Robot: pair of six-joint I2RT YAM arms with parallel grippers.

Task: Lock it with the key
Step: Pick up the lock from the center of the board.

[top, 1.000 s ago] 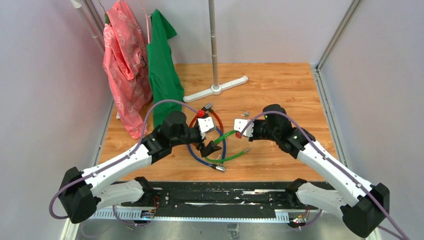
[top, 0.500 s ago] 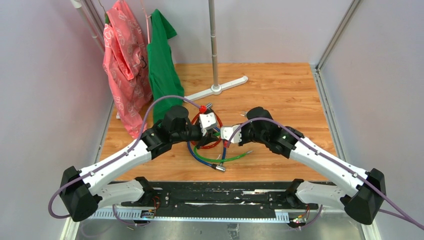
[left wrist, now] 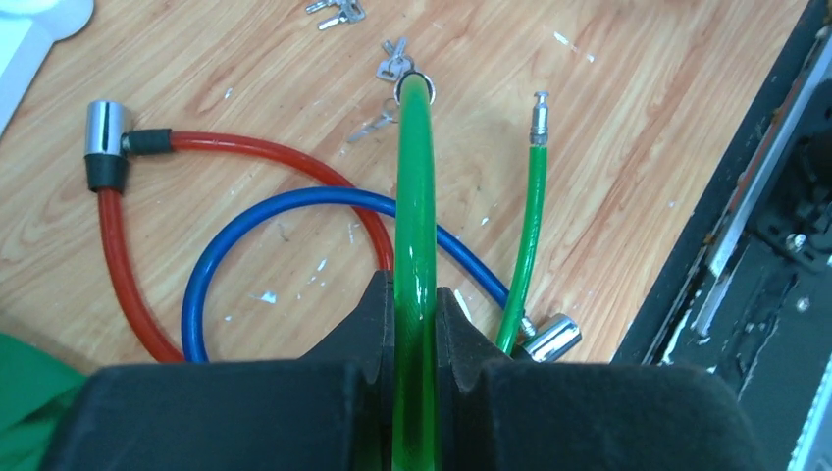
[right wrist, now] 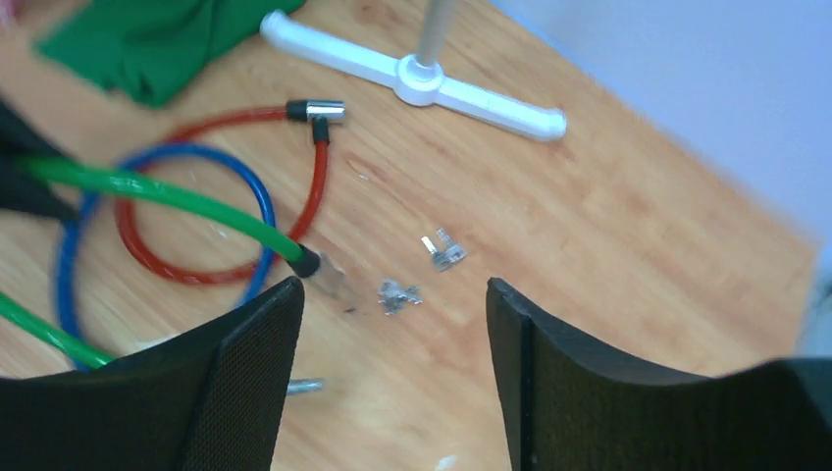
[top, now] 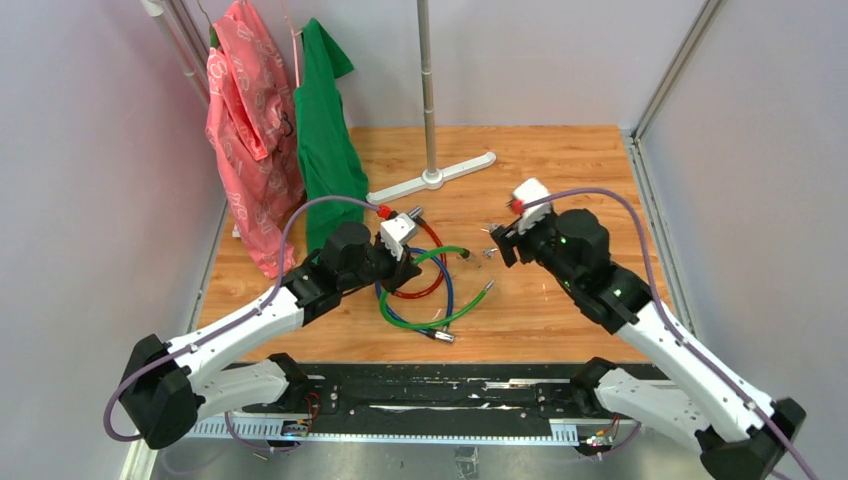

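Most of what I see is wooden tabletop (top: 570,170), closed in by pale walls on the left, far and right sides. A metal rail (top: 655,215) runs along its right edge and a black mounting plate (top: 450,385) lies across the near one. The right half and the far right corner are bare wood, with plenty of room to swing. The left is tighter: a pink garment (top: 245,130) and a green garment (top: 325,140) hang at the far left corner, down to the wood. A rack pole (top: 427,80) stands on its white foot (top: 432,178) at the far middle.

The left arm (top: 240,325) and right arm (top: 650,325) both reach in toward mid-table, where three cable locks lie tangled. The green cable (left wrist: 415,196) crosses over the blue cable (left wrist: 294,199) and the red cable (left wrist: 255,147). The left gripper (left wrist: 415,304) is pinched tight on the green cable, whose black-tipped end points toward the right arm. The right gripper (right wrist: 392,294) has its fingers spread wide and holds nothing, well apart from the rack foot.

The key (right wrist: 399,294) lies loose on the wood just past the green cable's tip, seen between the right fingers in that wrist's camera. It is a tiny, dull silver-grey piece, too small and blurred to make out its teeth. A second key piece (right wrist: 446,250) lies near it, toward the rack, and a third sliver (left wrist: 373,123) sits beside the cable's end.
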